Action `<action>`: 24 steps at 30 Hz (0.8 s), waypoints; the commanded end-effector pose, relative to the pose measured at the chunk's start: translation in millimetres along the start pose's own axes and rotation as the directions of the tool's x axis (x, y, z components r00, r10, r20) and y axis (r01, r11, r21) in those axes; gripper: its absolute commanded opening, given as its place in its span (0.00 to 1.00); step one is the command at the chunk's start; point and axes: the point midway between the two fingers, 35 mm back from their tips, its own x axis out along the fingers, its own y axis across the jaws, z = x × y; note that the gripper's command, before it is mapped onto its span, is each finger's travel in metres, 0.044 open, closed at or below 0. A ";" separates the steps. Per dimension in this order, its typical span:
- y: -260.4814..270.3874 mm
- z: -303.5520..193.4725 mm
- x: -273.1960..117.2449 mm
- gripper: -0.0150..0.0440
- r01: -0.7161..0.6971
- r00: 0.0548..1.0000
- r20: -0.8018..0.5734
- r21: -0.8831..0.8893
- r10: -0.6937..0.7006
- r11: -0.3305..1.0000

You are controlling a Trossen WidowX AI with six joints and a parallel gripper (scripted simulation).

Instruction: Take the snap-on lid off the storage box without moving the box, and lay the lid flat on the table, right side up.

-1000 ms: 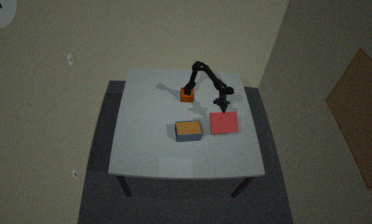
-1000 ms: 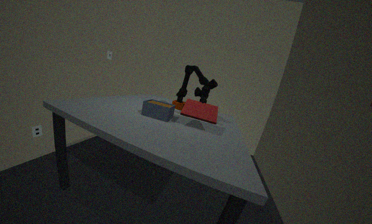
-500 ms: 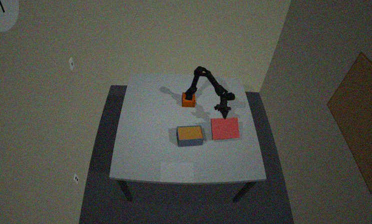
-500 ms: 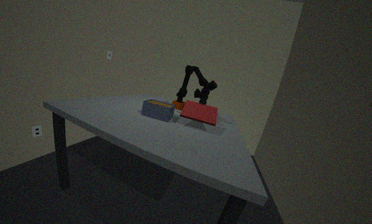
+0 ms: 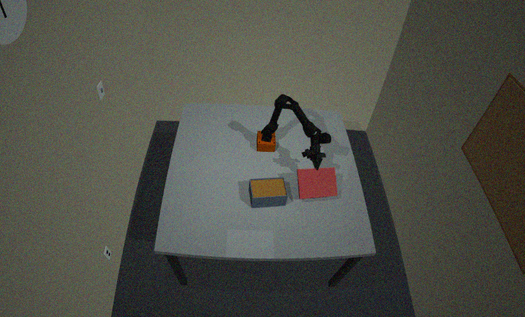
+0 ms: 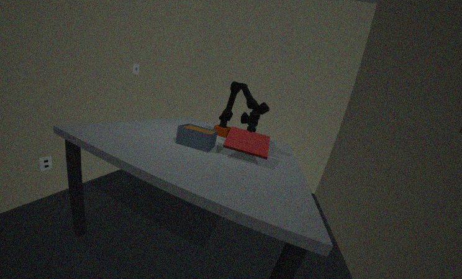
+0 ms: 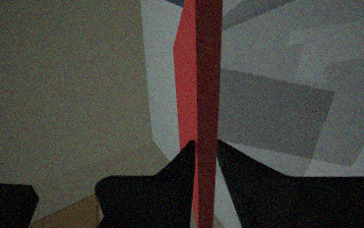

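The red lid (image 5: 317,183) (image 6: 248,141) (image 7: 186,84) is off the box, to its right in the top view. It is held above the table (image 5: 201,216) (image 6: 211,180), a little tilted, with its shadow below it in the exterior view. My gripper (image 5: 317,168) (image 6: 251,130) (image 7: 206,143) is shut on the lid's edge nearest the arm's side; the wrist view shows a fingertip on each face. The blue-grey storage box (image 5: 269,201) (image 6: 195,139) stands upright and open on the table, with an orange-yellow surface (image 5: 267,188) (image 6: 199,129) inside.
The arm's orange base block (image 5: 266,147) (image 6: 221,130) stands behind the box, toward the back of the table. A paler rectangular patch (image 5: 250,243) lies at the table's front edge. The table's right edge is beyond the lid.
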 end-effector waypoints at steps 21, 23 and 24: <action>-13.9 0.9 12.4 0.25 -0.008 1.000 0.003 0.003 0.008 1.000; -15.1 1.0 13.5 0.25 -0.008 1.000 0.003 0.003 0.008 1.000; -15.7 1.0 14.0 0.25 -0.008 1.000 0.003 0.003 0.008 1.000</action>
